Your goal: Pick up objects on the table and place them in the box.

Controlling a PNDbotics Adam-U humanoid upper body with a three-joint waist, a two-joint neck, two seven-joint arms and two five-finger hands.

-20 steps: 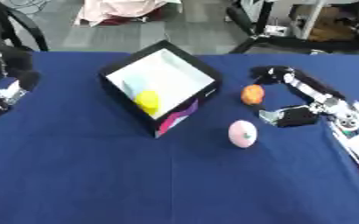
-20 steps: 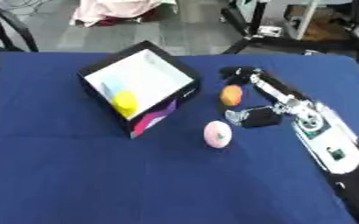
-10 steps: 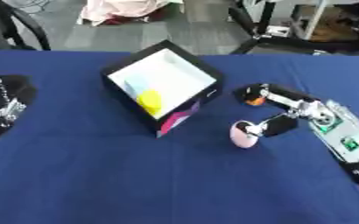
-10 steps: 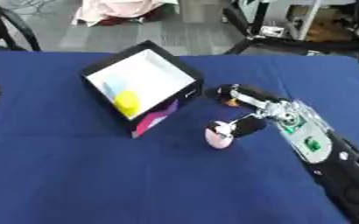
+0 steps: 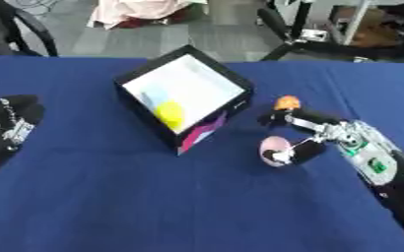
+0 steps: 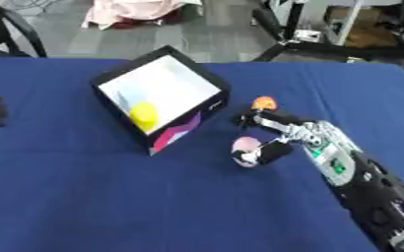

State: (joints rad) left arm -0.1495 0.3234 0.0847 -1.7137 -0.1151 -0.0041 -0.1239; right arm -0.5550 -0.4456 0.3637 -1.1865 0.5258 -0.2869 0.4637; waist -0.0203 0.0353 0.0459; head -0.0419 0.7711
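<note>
- Left eye view: the box (image 5: 185,101), black walls and white inside, sits flat on the blue table (image 5: 111,197) with its opening facing up toward the camera; a yellow object (image 5: 171,113) already lies in it.
- Pink ball (image 5: 274,149) sits just right of the box's near corner. The right hand (image 5: 313,135) is spread around it, thumb at the ball's near side, fingers arched past its far side. Contact can't be confirmed, so it reads as an open hand not yet closed on the ball.
- Orange object (image 5: 286,103) lies right of the box, just beyond the fingers, untouched.
- Left hand (image 5: 7,129) rests well left of the box, idle; fingers look relaxed.
- Right eye view: same layout; the pink ball (image 6: 245,146) is between thumb and fingers of the right hand (image 6: 283,132), near the box (image 6: 162,96) corner.
- Handling guess: the ball looks smooth, round, light, probably rigid, so it is likely to roll or squirt out. Best taken across its widest middle, thumb opposite fingers.
</note>
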